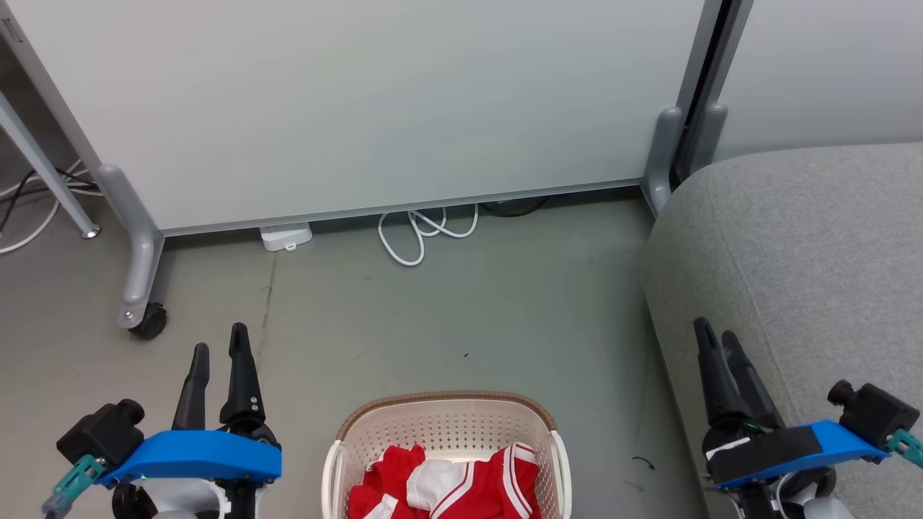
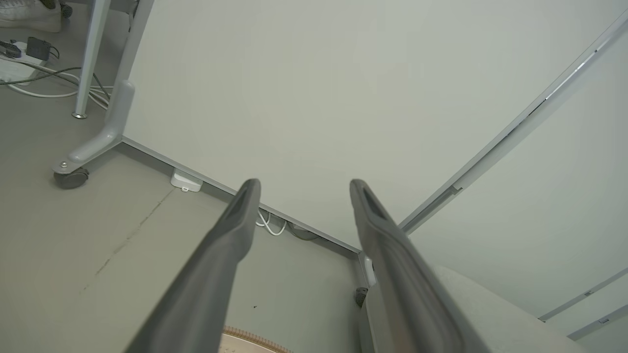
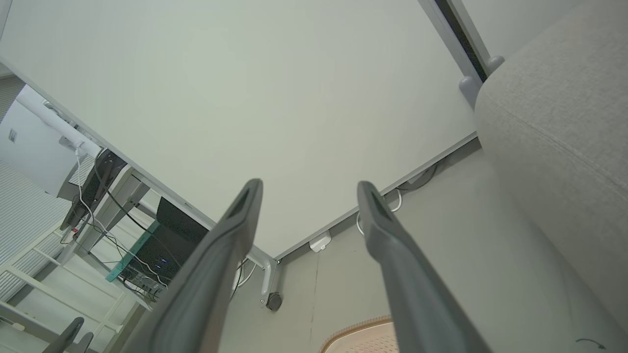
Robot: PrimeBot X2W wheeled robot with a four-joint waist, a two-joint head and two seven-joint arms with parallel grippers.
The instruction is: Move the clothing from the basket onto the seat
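Note:
The cream basket (image 1: pixel 447 425) with a brown rim stands on the floor at the bottom centre of the head view. Red clothing (image 1: pixel 497 490) with white stripes lies crumpled inside it. The grey seat (image 1: pixel 800 252) fills the right side. My left gripper (image 1: pixel 218 341) hangs open to the left of the basket, fingers pointing away from me, nothing between them. My right gripper (image 1: pixel 714 330) is open beside the seat's front edge, to the right of the basket. The basket rim (image 2: pixel 255 338) (image 3: pixel 358 328) peeks into both wrist views, and the seat (image 3: pixel 564 127) (image 2: pixel 490 314) shows there too.
A pale partition panel (image 1: pixel 360 108) on castor feet (image 1: pixel 148 321) closes off the floor ahead. White cable loops (image 1: pixel 425 231) and a white plug block (image 1: pixel 286 236) lie at its base. A metal leg (image 1: pixel 43 173) and cables sit at far left.

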